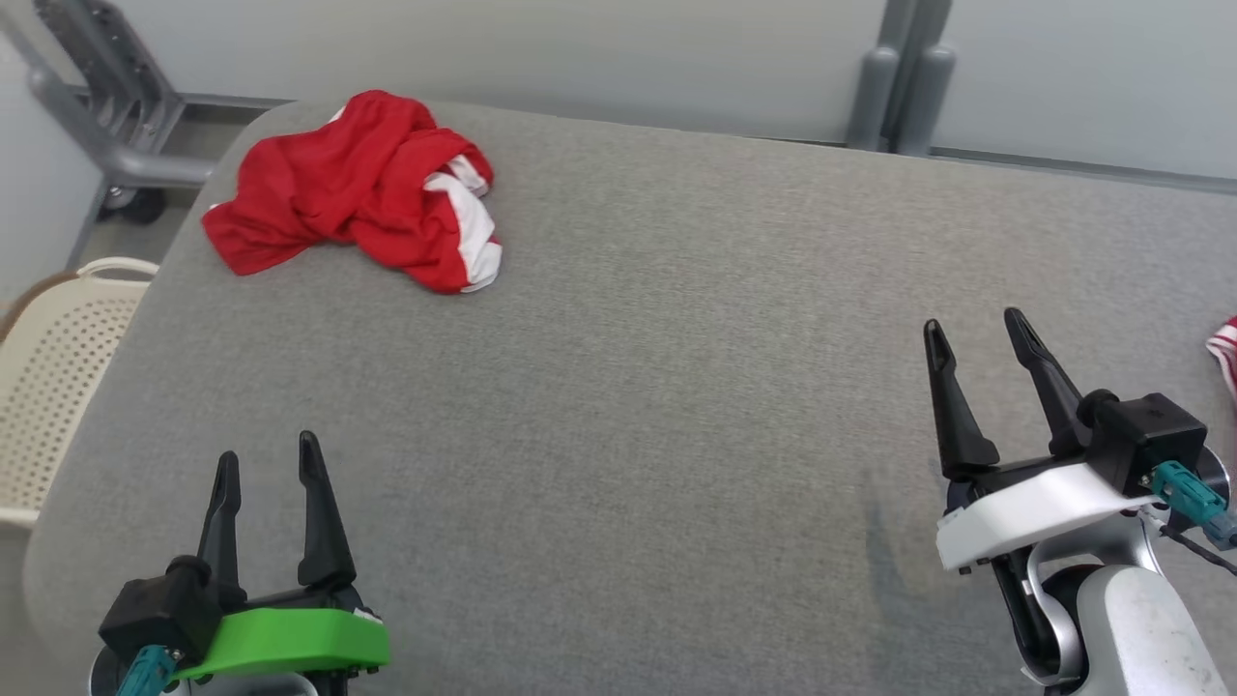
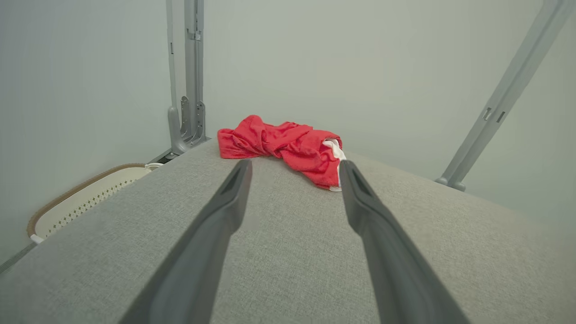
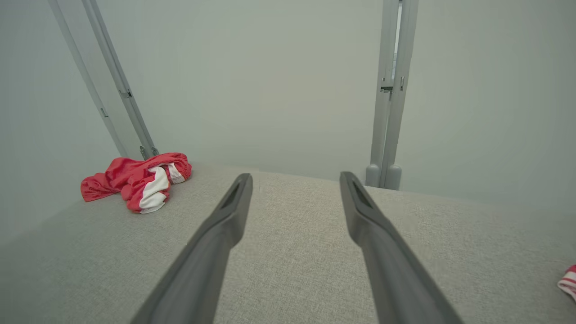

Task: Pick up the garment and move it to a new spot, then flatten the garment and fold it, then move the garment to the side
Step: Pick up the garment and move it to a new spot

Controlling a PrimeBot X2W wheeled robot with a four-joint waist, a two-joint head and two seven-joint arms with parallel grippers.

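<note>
A: Where is the garment (image 1: 353,188) lying?

B: At the far left of the table (image 1: 676,387), crumpled in a soft heap. It is thin red cloth with white panels (the folds are many and irregular). The table cover is grey woven fabric with rounded corners.

A: And the grippers?

B: The left gripper (image 1: 269,447) is at the near left, its long dark tapered fingers (image 1: 319,522) spread apart and holding nothing. The right gripper (image 1: 973,321), at the near right, is also spread and empty. Both are well apart from the garment.

A: Anything else?

B: A cream perforated basket (image 1: 48,387) beside the left edge, and a red-and-white striped cloth (image 1: 1225,348) at the right edge.
</note>
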